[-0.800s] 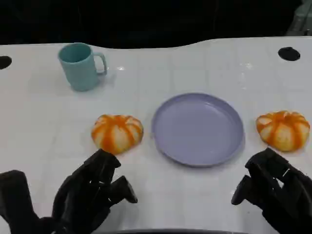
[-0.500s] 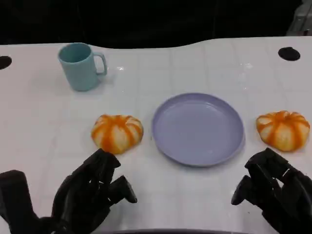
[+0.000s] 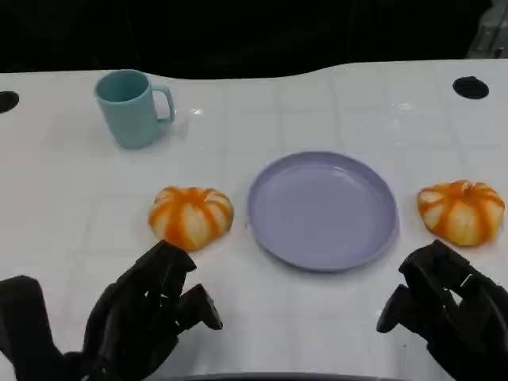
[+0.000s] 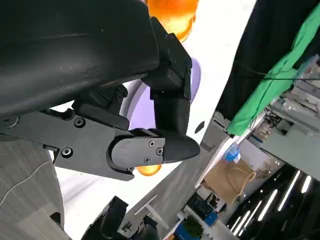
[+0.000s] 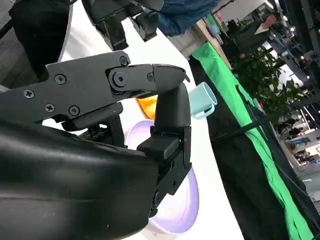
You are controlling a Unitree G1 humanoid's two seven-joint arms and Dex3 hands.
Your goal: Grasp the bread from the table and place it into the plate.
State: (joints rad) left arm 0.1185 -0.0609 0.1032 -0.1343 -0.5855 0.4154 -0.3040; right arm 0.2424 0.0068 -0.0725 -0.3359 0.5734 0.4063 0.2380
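**Two empty hands, two breads on the table**

Both hands hold nothing, fingers closed. Left hand (image 3: 151, 317) hangs at the near edge just short of the left bread (image 3: 191, 217). Right hand (image 3: 444, 313) sits near the right bread (image 3: 461, 210), not touching. Plate (image 3: 321, 209) lies between the two breads, nothing on it. Teal mug (image 3: 131, 107) stands far left, well apart.

Left wrist view adds: fingers (image 4: 150, 150) closed over the lilac plate (image 4: 137, 100), orange bread at the frame's upper edge and a sliver past the fingertip, green cloth (image 4: 280, 75) beyond the table. Right wrist view adds: mug (image 5: 202, 100) and an orange bread (image 5: 146, 106) behind its fingers, plus the left hand (image 5: 125, 20) across the table (image 3: 63, 198).
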